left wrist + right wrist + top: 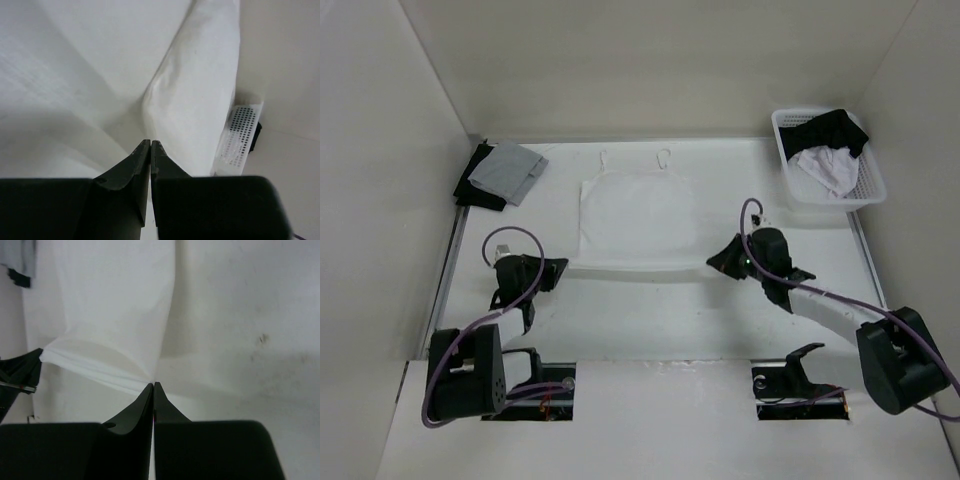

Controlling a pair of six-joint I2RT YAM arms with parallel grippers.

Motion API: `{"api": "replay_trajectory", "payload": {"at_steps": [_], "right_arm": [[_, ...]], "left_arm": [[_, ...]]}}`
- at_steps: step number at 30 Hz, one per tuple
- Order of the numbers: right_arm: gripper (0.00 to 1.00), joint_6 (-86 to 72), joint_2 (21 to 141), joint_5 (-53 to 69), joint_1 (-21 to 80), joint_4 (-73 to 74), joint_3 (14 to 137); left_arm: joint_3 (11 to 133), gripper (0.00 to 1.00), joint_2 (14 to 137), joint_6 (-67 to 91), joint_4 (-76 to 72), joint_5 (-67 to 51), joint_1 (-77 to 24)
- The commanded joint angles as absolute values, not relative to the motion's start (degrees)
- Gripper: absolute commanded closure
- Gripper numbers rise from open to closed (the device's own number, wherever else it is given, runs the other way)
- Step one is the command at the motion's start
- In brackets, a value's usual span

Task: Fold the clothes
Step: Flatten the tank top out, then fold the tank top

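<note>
Left pincer (150, 143) and right pincer (153, 385) — both clamped on near corners of thin white strappy tank top (635, 215) — hem taut between them, presumably for folding toward far edge of worktop (650, 320).

Thin white tank top with narrow shoulder straps (638, 215), spread flat in the middle of the table, straps at its far end, near hem stretched taut sideways into pointed corners

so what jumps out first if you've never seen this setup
The white tank top lies mid-table, its near hem stretched between the left gripper and right gripper, both pinched shut on its corners. A white basket holding a black garment sits at the far right, and a grey folded cloth at the far left.
</note>
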State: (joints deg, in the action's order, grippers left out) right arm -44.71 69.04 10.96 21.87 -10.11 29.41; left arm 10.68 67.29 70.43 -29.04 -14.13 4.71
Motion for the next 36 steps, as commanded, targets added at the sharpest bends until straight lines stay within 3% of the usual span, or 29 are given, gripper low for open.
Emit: {"api": "replay_trajectory", "payload": {"at_steps": [1, 8, 14, 17, 21, 25, 31, 36], "right_arm": [[0.97, -47.3, 67.7, 10.3, 23.9, -22.5, 23.8], [0.97, -52.6, 56.8, 5.5, 33.4, -18.8, 12.1], [0.96, -57.7, 39.0, 1.1, 42.1, -4.2, 9.1], [0.96, -58.0, 33.8, -1.7, 45.0, 1.8, 11.5], [0.96, -53.1, 35.1, -1.8, 42.8, 4.7, 18.8], [0.96, -46.7, 44.8, 0.4, 36.7, 1.4, 27.6], [0.96, -42.8, 65.9, 7.7, 24.9, -9.3, 41.8], [0.96, -42.9, 80.6, 12.1, 17.7, -12.3, 54.7]], "left_arm": [[6.5, 0.97, 65.0, 67.5, -38.5, -20.6, 7.2], [-0.3, 0.97, 45.8, 68.4, -25.9, -23.6, 5.7], [-0.9, 0.97, 13.8, 70.7, 2.1, -25.6, 3.8], [3.1, 0.97, 6.6, 68.8, 12.3, -22.0, 3.3], [9.9, 0.97, 12.8, 66.2, 8.6, -13.8, 1.5], [16.5, 0.97, 25.0, 65.7, -2.0, -7.0, 0.1], [29.6, 0.97, 55.8, 67.1, -20.4, 1.7, -5.5], [46.2, 0.97, 80.4, 66.5, -26.8, 3.6, -6.7]]}}
